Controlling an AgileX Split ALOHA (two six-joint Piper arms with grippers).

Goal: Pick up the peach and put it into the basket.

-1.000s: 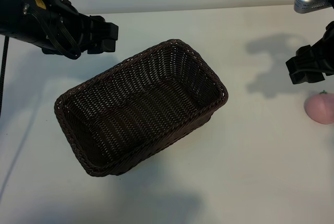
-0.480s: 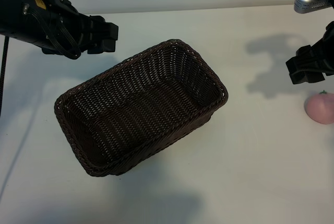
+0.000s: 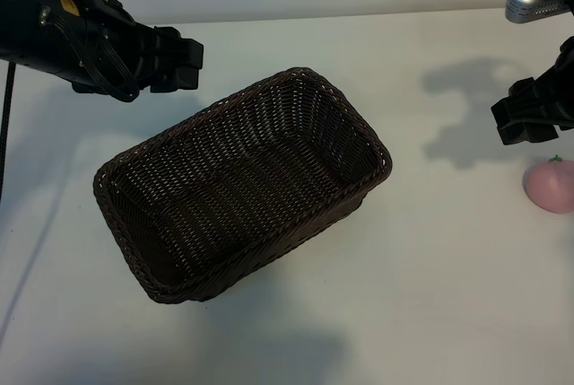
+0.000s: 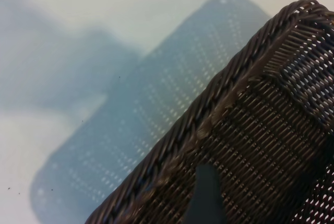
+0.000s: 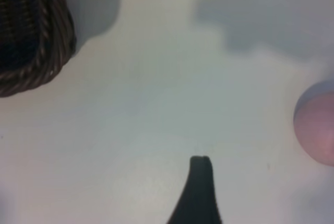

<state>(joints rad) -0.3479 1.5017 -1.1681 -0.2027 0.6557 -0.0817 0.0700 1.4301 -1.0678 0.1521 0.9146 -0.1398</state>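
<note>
Left end effector (image 3: 179,60) and right end effector (image 3: 520,120): both spread, empty. Peach (image 3: 549,185) on white table (image 3: 430,259), right of basket (image 3: 242,183).

I see the pale-pink peach (image 3: 550,186) resting on the counter (image 3: 430,268), well apart from the empty, dark-brown wicker basket (image 3: 240,184).

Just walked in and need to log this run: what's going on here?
Nothing is being handled yet. The peach sits on the white table at the exterior view's right edge, well apart from the empty wicker basket in the middle. The right pincer hangs open above the table just beside the peach, not touching it. The left pincer is open too, hovering near the basket's far left rim and holding nothing. The pickup hasn't started.
</note>
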